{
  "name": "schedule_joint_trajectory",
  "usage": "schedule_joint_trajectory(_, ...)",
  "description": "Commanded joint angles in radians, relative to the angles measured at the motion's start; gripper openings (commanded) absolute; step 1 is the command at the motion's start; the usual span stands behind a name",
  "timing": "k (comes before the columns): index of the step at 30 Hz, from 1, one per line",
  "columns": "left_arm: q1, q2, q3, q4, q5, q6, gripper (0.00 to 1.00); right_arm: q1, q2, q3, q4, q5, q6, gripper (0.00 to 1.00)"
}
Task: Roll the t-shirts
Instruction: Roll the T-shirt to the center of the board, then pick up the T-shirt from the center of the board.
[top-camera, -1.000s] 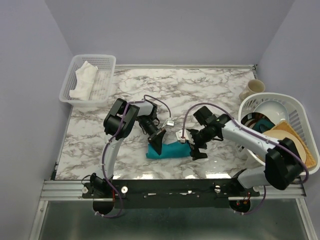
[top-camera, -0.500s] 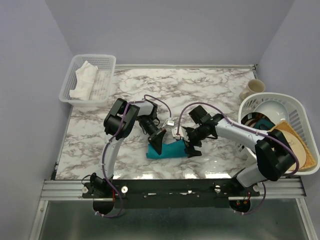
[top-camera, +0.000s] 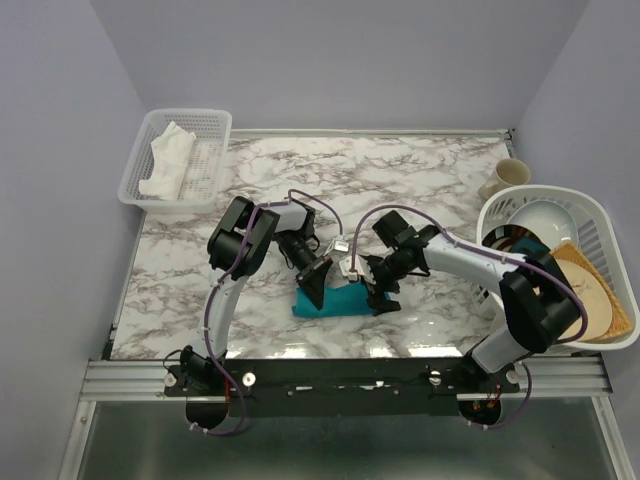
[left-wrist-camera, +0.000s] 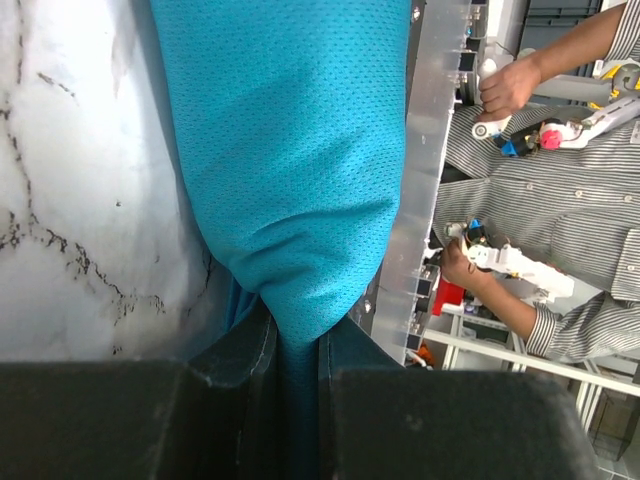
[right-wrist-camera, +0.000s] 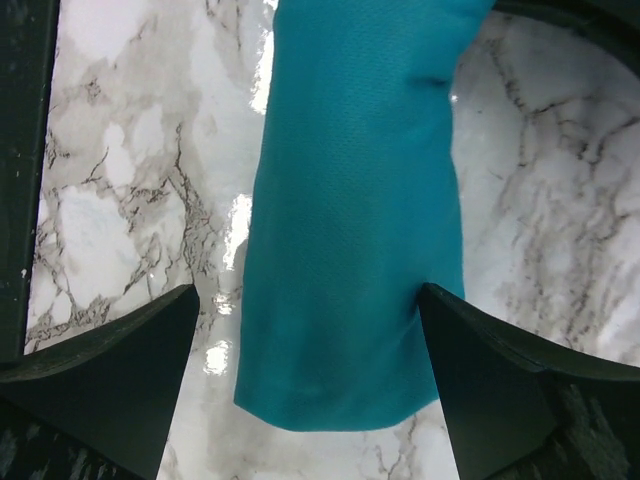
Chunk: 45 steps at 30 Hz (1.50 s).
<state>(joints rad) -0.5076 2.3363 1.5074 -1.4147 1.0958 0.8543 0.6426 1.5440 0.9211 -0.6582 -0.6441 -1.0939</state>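
Note:
A teal-blue t-shirt lies as a narrow folded band on the marble table near the front edge. My left gripper is at its left end and is shut on a pinch of the fabric. My right gripper is at the band's right end, open. In the right wrist view the band's end lies between the two spread fingers; the right one touches the fabric's edge.
A white mesh basket with a white cloth stands at the back left. A white laundry basket with dishes and a dark teal dish stands at the right. A beige mug is behind it.
My right gripper has moved left along the table onto the shirt's right end. The left gripper has stayed where it was, shut on the fabric.

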Motion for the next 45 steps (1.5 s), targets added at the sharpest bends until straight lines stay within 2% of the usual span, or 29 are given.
schedule_joint_trajectory(1,0.011,0.032,0.011,0.097,-0.067,0.017,0.11,0.026,0.062,0.021,-0.063,-0.034,-0.028,1.0)
schedule_joint_trajectory(5,0.017,0.037,0.014,0.091,-0.062,0.022,0.11,0.038,0.088,0.01,-0.026,0.024,0.023,0.98)
schedule_joint_trajectory(6,0.018,0.04,0.016,0.089,-0.06,0.017,0.11,0.037,0.091,0.01,-0.026,0.027,0.026,0.91)
schedule_joint_trajectory(8,0.023,0.041,0.022,0.085,-0.056,0.015,0.11,0.037,0.109,0.01,-0.027,0.05,0.044,0.83)
schedule_joint_trajectory(9,0.024,0.043,0.022,0.083,-0.056,0.014,0.11,0.037,0.12,0.016,-0.037,0.055,0.049,0.74)
schedule_joint_trajectory(10,0.032,0.043,0.022,0.083,-0.051,0.009,0.11,0.037,0.139,0.022,-0.066,0.058,0.057,0.7)
schedule_joint_trajectory(12,0.04,0.041,0.02,0.079,-0.048,0.011,0.15,0.034,0.189,0.048,-0.109,0.061,0.071,0.57)
schedule_joint_trajectory(17,0.063,0.002,-0.01,0.094,-0.054,-0.011,0.24,-0.006,0.255,0.105,-0.217,0.012,0.057,0.52)
schedule_joint_trajectory(21,0.092,-0.067,-0.056,0.218,-0.092,-0.116,0.33,-0.06,0.381,0.244,-0.409,-0.08,-0.009,0.41)
schedule_joint_trajectory(23,0.106,-0.132,-0.091,0.296,-0.122,-0.185,0.38,-0.08,0.459,0.317,-0.506,-0.107,-0.053,0.4)
schedule_joint_trajectory(24,0.127,-0.155,-0.102,0.368,-0.144,-0.261,0.38,-0.08,0.484,0.334,-0.529,-0.111,-0.064,0.38)
schedule_joint_trajectory(27,0.155,-0.242,-0.098,0.466,-0.189,-0.366,0.38,-0.084,0.554,0.415,-0.622,-0.123,-0.099,0.38)
schedule_joint_trajectory(31,0.175,-0.379,-0.085,0.566,-0.373,-0.431,0.39,-0.096,0.646,0.504,-0.73,-0.137,-0.11,0.37)
schedule_joint_trajectory(33,0.176,-0.468,-0.114,0.606,-0.422,-0.417,0.41,-0.096,0.657,0.519,-0.73,-0.135,-0.104,0.38)
schedule_joint_trajectory(37,0.166,-0.641,-0.254,0.672,-0.472,-0.295,0.45,-0.098,0.666,0.532,-0.731,-0.134,-0.1,0.39)
schedule_joint_trajectory(38,0.146,-0.719,-0.329,0.687,-0.473,-0.228,0.45,-0.097,0.669,0.533,-0.733,-0.134,-0.097,0.39)
schedule_joint_trajectory(44,0.077,-1.081,-0.677,0.989,-0.395,-0.15,0.71,-0.096,0.706,0.559,-0.744,-0.144,-0.06,0.4)
schedule_joint_trajectory(45,0.02,-1.107,-0.703,1.043,-0.393,-0.144,0.74,-0.096,0.706,0.559,-0.742,-0.143,-0.055,0.4)
